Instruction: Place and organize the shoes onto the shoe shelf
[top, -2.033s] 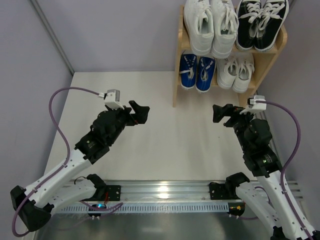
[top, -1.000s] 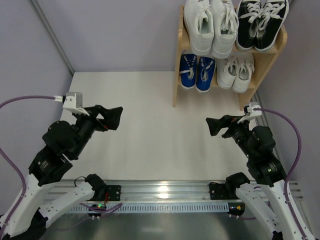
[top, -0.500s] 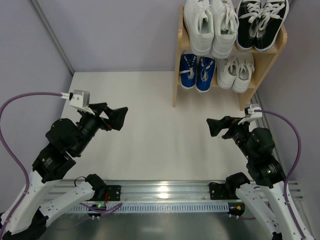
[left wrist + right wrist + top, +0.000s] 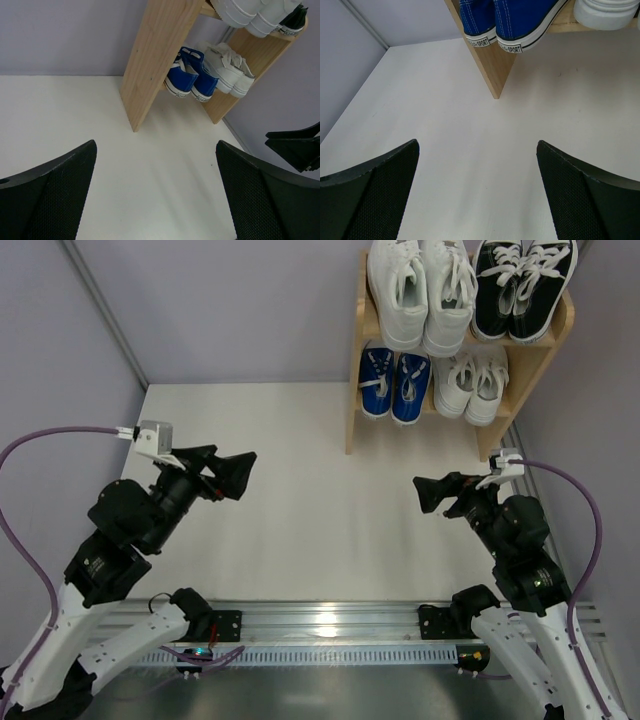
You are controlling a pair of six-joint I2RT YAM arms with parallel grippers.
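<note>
The wooden shoe shelf (image 4: pixel 353 390) stands at the back right of the table. Its top tier holds the white leather sneakers (image 4: pixel 420 290) and the black canvas sneakers (image 4: pixel 522 285). Its lower tier holds the blue sneakers (image 4: pixel 394 384) and the smaller white lace-ups (image 4: pixel 472 386). The shelf (image 4: pixel 150 60) with the blue pair (image 4: pixel 186 80) and the small white pair (image 4: pixel 227 67) shows in the left wrist view; the blue pair (image 4: pixel 507 22) also shows in the right wrist view. My left gripper (image 4: pixel 232 472) is open and empty over the left of the table. My right gripper (image 4: pixel 432 492) is open and empty in front of the shelf.
The white tabletop (image 4: pixel 320 510) is walled by grey panels at the left, back and right. A metal rail (image 4: pixel 330 625) carries both arm bases along the near edge. A purple cable (image 4: pixel 50 440) loops from the left wrist.
The left arm rose and moved to the left. The right arm drew back a little from the shelf. Both grippers stayed open and empty.
</note>
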